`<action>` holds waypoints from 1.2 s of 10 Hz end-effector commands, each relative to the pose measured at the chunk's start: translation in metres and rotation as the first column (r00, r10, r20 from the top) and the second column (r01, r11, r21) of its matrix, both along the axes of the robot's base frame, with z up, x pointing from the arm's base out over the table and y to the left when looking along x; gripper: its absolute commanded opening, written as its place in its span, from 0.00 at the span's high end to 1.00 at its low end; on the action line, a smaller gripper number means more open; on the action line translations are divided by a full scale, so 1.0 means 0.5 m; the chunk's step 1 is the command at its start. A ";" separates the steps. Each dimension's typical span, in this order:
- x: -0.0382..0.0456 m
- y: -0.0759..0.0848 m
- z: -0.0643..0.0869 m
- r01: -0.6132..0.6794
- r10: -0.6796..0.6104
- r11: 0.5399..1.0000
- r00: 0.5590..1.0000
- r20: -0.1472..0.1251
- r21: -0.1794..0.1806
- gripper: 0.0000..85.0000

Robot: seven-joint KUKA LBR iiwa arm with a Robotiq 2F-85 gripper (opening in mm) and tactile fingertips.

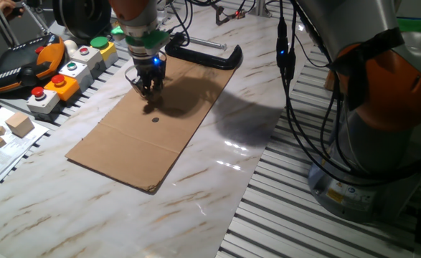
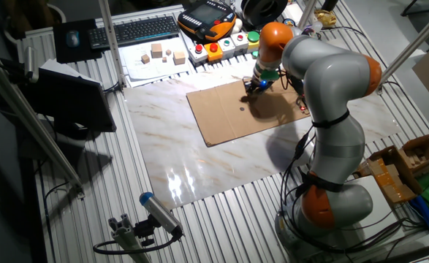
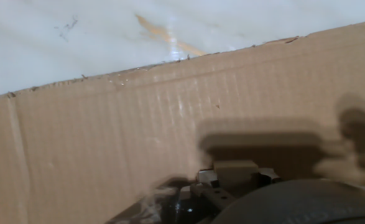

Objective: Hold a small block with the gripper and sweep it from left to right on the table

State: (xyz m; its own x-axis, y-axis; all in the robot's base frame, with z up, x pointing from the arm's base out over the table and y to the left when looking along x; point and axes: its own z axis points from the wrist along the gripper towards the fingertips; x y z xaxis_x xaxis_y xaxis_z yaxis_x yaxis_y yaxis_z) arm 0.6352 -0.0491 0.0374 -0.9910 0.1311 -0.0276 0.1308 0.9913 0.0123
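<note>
Gripper jaws closed on something, most likely; contents indiscernible

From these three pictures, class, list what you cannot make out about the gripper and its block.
- The small block: not identifiable in any view; the gripper is too small in both fixed views.
- Fingertips: cut off at the hand view's bottom edge, blurred.
- Contact with the cardboard sheet: hidden by shadow.
</note>
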 end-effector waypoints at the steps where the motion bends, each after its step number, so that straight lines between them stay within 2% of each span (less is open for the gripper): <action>1: 0.000 0.003 0.000 0.000 0.000 1.000 1.000 0.001 0.001 0.99; 12: 0.002 0.036 -0.004 0.014 -0.014 1.000 1.000 0.005 0.003 0.99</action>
State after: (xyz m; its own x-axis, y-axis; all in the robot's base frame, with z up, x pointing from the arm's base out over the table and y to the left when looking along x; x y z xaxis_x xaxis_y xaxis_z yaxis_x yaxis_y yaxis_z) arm 0.6362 -0.0310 0.0352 -0.9889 0.1448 -0.0322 0.1444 0.9894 0.0156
